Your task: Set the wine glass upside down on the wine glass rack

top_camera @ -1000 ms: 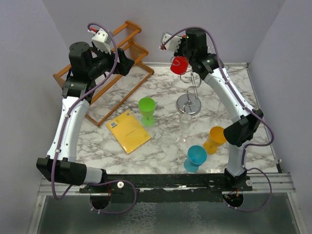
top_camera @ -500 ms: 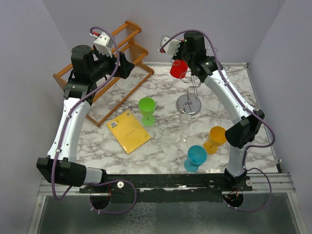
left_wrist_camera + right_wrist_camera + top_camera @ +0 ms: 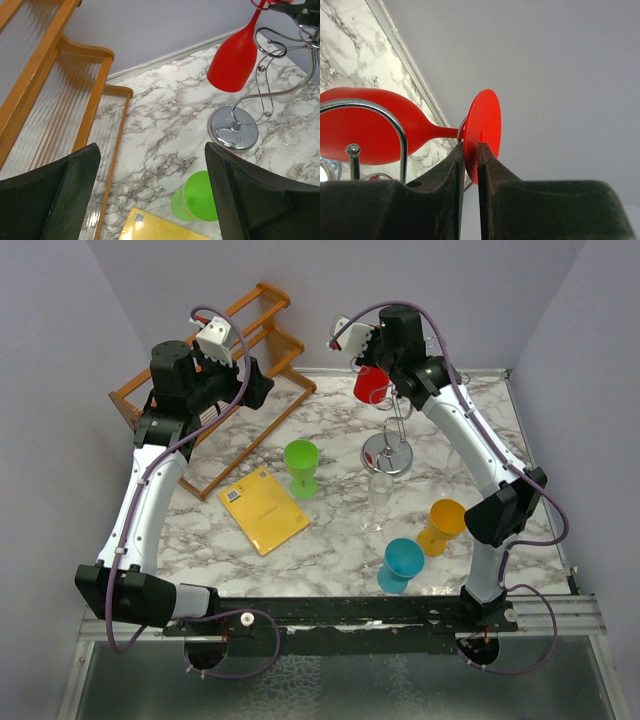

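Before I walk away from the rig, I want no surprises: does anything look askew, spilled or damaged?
Nothing looks spilled or broken. The red wine glass hangs bowl-down on the wine glass rack, its foot in the gap of the right gripper. A yellow booklet lying beside the green cup is the only odd item.

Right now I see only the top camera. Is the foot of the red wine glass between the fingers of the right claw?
Observer: Yes. In the right wrist view, the round foot of the red wine glass stands in the narrow gap of the right claw. Whether the fingers press it, I cannot tell.
Operator: Does the bowl point down at the rack?
Observer: In the left wrist view the bowl points down, tilted, beside the wires of the wine glass rack and apart from its round base.
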